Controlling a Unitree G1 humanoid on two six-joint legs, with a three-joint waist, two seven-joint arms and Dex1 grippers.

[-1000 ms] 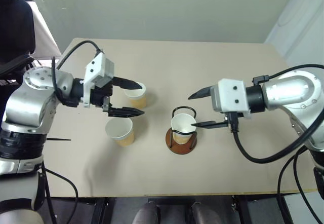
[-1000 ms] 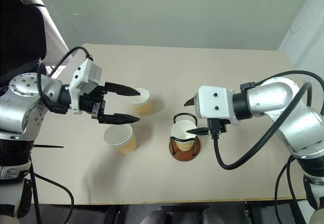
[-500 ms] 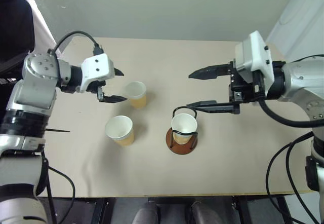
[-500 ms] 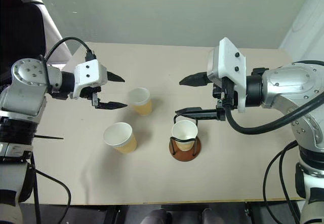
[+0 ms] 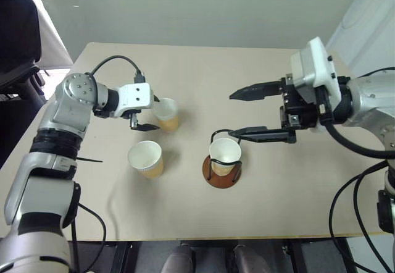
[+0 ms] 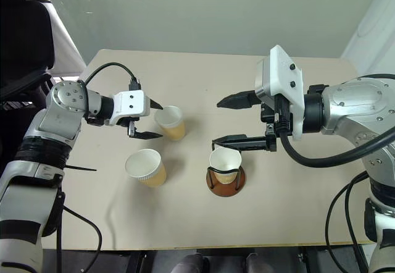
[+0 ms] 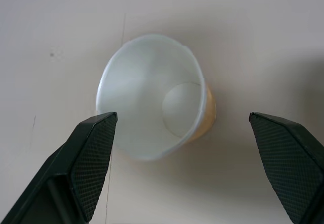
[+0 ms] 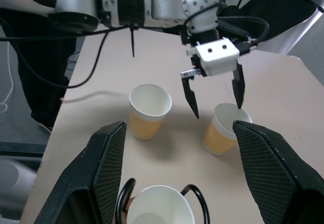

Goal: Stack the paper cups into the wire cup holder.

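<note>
Standing on the beige counter [image 5: 278, 180]: wire cup holder [image 5: 221, 171], reddish-brown disc base with black wire loops, one paper cup [image 5: 224, 152] already seated upright in it.

Loose stock, both upright, mouths up: far paper cup [image 5: 165, 113] and near paper cup [image 5: 145, 159], set apart from each other to the holder's left.

Left hand [image 5: 145, 117]: fingers spread to full width, empty, bracketing the far cup from its left side without touching it. Its wrist view looks down into the cup's white interior between the two fingers. Judged a pre-grasp alignment, wide enough to clear the rolled rim.

Right hand [image 5: 244, 113]: fingers well apart, holding nothing, raised above and just behind the holder, likely parked clear so the loaded holder stays reachable.
</note>
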